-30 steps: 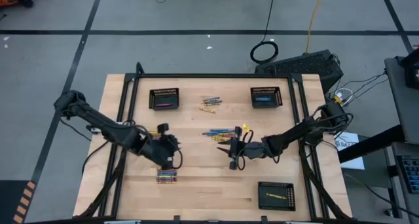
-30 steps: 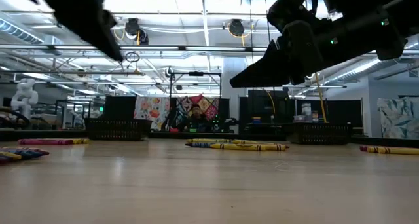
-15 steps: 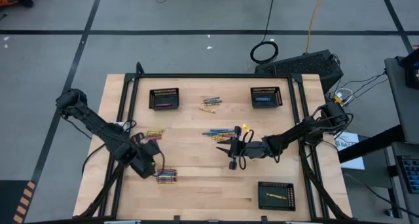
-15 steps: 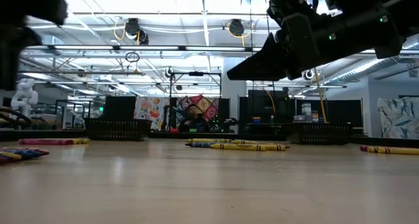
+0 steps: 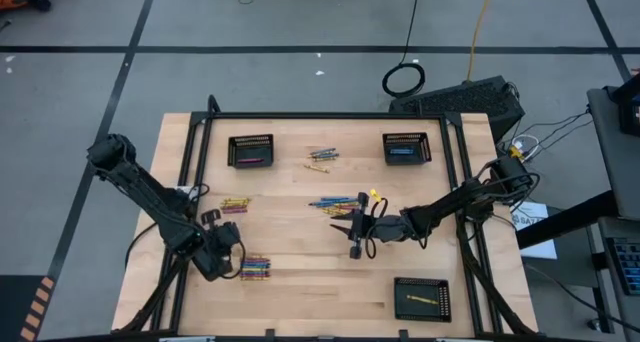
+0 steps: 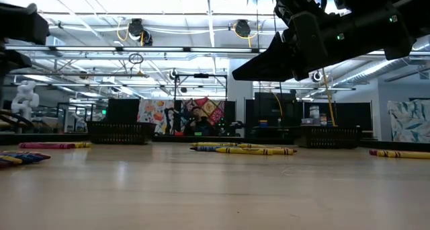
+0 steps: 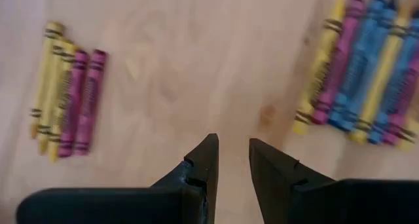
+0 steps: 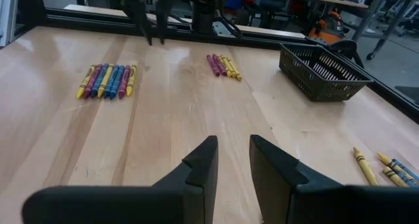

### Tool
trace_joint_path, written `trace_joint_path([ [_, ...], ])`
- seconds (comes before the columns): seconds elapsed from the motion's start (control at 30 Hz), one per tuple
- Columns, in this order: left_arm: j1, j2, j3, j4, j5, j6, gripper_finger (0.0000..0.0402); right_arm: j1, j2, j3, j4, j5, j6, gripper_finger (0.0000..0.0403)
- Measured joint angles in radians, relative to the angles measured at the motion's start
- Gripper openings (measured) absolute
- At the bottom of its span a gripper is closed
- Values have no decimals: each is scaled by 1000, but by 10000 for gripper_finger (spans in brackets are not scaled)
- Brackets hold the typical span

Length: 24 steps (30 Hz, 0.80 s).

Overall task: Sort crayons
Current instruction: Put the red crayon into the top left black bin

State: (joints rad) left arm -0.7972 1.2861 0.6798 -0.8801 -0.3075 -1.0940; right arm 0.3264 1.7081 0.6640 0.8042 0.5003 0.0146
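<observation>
No writing on the crayon wrappers can be read. Your crayons lie in loose groups on the wooden tabletop (image 5: 300, 282): a mixed row of yellow, pink and blue crayons (image 5: 254, 270) near the front left, a small cluster of yellow and pink crayons (image 5: 234, 203) behind it, a scattered group (image 5: 335, 204) at the centre, and a few more (image 5: 321, 157) between the two far baskets. A pink crayon sits in the far left basket (image 5: 250, 150), a blue one in the far right basket (image 5: 407, 148), a yellow one in the near right basket (image 5: 421, 299). Your left gripper (image 7: 232, 160) hangs empty over bare wood between the mixed row and the small cluster, its jaws slightly parted, the arm stretched in from the left edge. Your right gripper (image 8: 232, 164) hovers just in front of the centre group, jaws also slightly parted and empty, its arm reaching low from the right.
</observation>
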Motion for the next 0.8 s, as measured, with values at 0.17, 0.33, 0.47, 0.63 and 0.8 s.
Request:
trace_joint_path([
  [0.17,55,0,-44,-1,-141,-40,89,-1,0,0,1,0,0,73],
  [0.33,165,0,-76,0,-160,-51,89,-12,0,0,1,-1,9,73],
  [0.47,231,0,-100,9,-152,29,89,-19,0,0,1,-3,24,73],
  [0.63,271,0,-118,11,-141,125,89,-19,0,0,1,-4,26,73],
  [0.8,308,0,-128,18,-137,159,89,-19,0,0,0,-4,26,73],
])
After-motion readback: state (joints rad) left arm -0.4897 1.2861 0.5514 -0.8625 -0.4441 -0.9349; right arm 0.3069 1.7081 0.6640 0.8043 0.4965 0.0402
